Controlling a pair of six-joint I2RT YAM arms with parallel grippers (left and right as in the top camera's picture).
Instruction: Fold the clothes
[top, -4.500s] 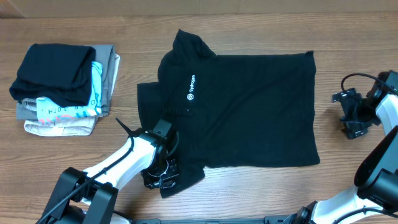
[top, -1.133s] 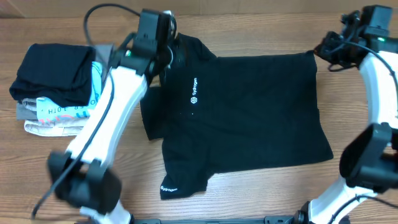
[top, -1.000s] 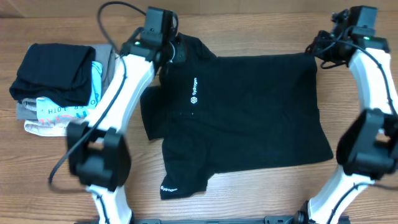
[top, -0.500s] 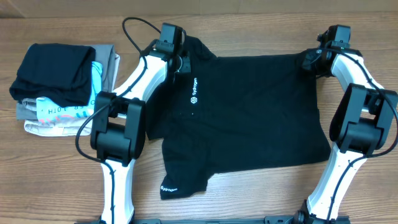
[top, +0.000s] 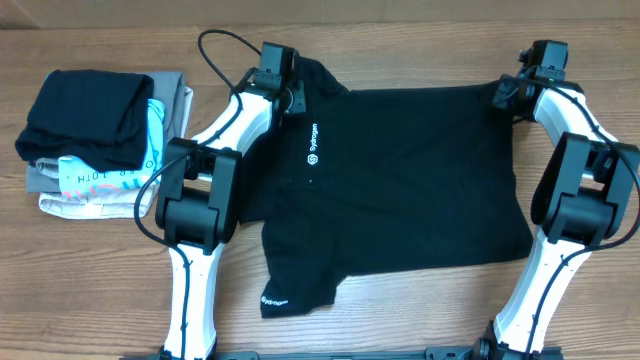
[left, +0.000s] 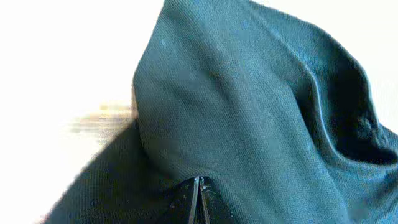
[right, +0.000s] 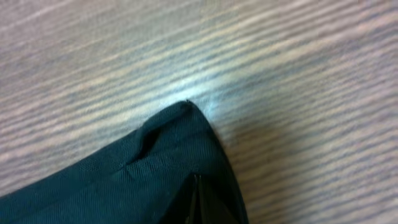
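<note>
Black T-shirt (top: 400, 180) lies spread on wooden table (top: 400, 325), left gripper (left: 196, 198) and right gripper (right: 198, 198) each clamped on its far edge.

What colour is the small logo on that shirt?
The logo is white on the black T-shirt; clearest in the overhead view.

Folded garment stack (top: 100, 140) on wooden table (top: 400, 310)

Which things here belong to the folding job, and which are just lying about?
In the job: black T-shirt; left hand, shut on it; right hand, shut on it.
Lying about: stack of folded garments, on the table, apart from the shirt.
</note>
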